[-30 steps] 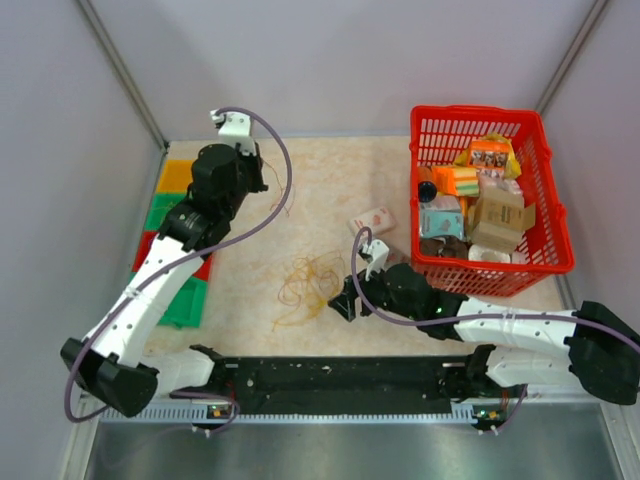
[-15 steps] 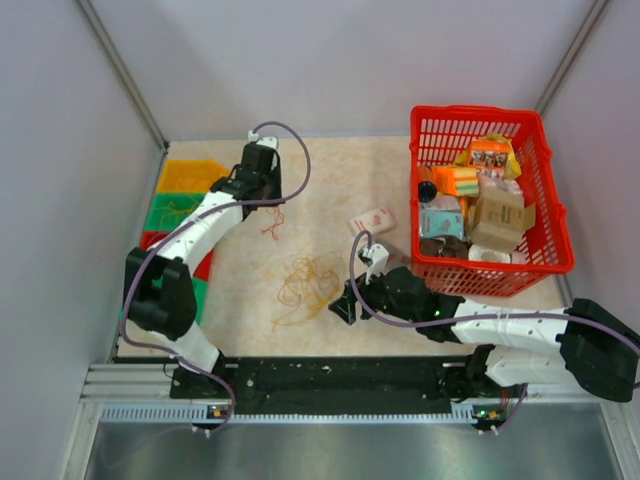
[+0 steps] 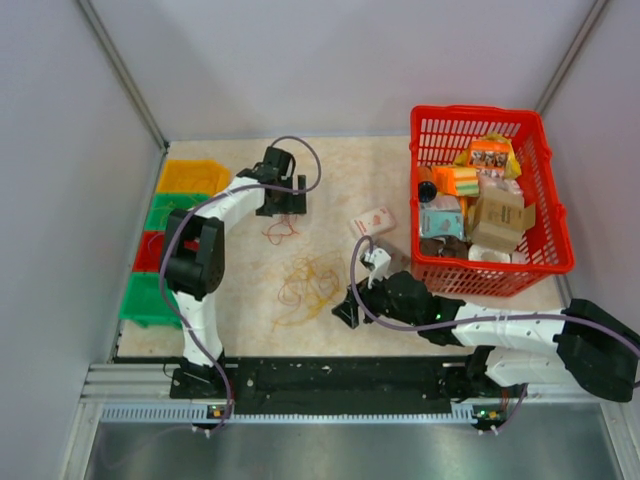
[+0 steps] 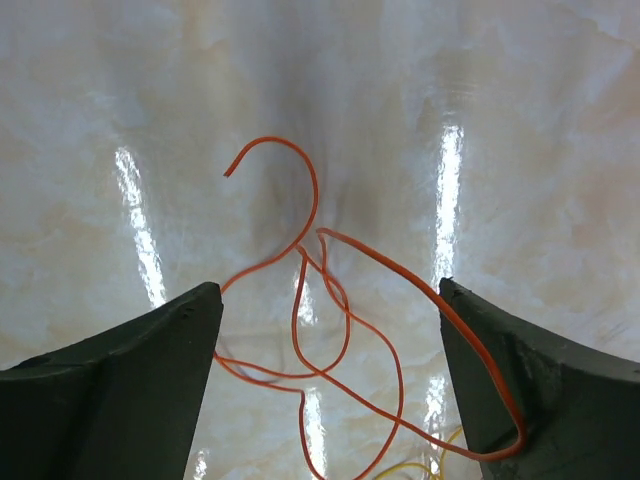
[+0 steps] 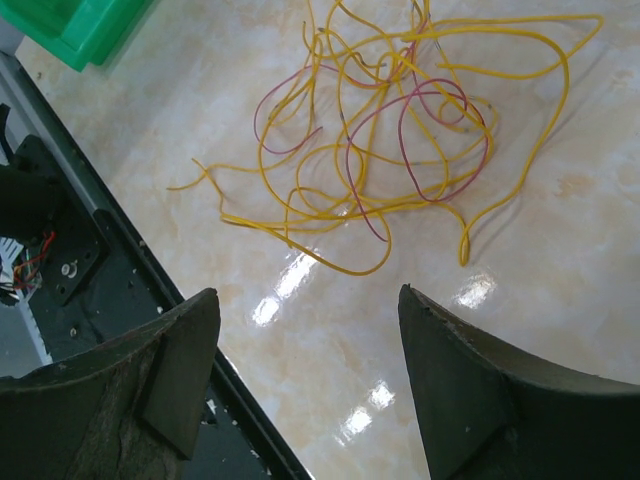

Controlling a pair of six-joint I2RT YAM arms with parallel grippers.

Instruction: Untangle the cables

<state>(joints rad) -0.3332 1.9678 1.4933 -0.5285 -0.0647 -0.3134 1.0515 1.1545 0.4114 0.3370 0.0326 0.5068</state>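
A loose orange cable (image 3: 278, 228) lies on the marble table at the back, apart from the tangle of yellow and maroon cables (image 3: 308, 284) in the middle. My left gripper (image 3: 284, 203) hangs open just above the orange cable (image 4: 322, 300), which loops between the wide-apart jaws; one strand runs along the right finger (image 4: 540, 380). My right gripper (image 3: 346, 308) is open and empty, low over the table just right of the tangle (image 5: 400, 130), which lies beyond its fingertips. In their own wrist views the left gripper (image 4: 328, 288) shows the orange cable and the right gripper (image 5: 308, 295) shows bare table between the fingers.
A red basket (image 3: 540, 262) full of packages stands at the right. A small pink box (image 3: 372, 220) lies beside it. Orange, green and red bins (image 3: 188, 178) line the left edge; a green bin (image 5: 80, 25) shows near the tangle. The black rail (image 3: 340, 375) runs along the front.
The left arm has come down at the back, lowered the orange cable to the table and opened its jaws, letting it go. The right arm barely moved.
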